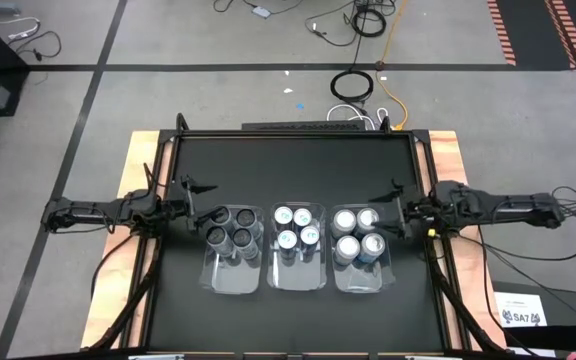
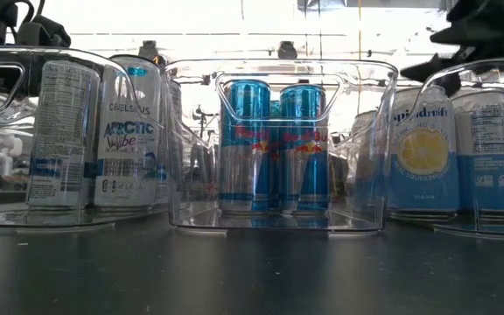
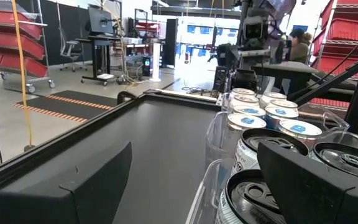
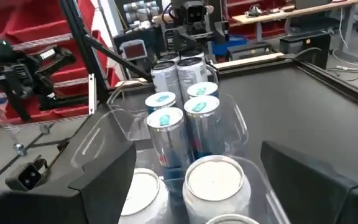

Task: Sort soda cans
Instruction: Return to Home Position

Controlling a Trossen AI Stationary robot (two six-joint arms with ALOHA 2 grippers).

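Observation:
Three clear bins stand side by side at mid-table. The left bin [image 1: 234, 278] holds several dark-topped cans [image 1: 230, 233], white-sided in the low view [image 2: 94, 131]. The middle bin [image 1: 298, 276] holds blue-and-silver cans [image 1: 297, 229] [image 2: 274, 149]. The right bin [image 1: 359, 280] holds silver-topped cans [image 1: 357, 234] [image 2: 423, 153]. All cans stand upright on the bin floors. My left gripper [image 1: 206, 205] [image 3: 197, 186] hangs open just left of the dark-topped cans. My right gripper [image 1: 393, 207] [image 4: 197, 180] hangs open just right of the silver-topped cans, above the right bin's edge.
The near halves of all three bins hold no cans. Black tabletop [image 1: 288, 165] stretches bare behind the bins to the far rail. Wooden side strips [image 1: 146, 150] and a raised frame border the table. Shelving and other equipment stand in the room beyond.

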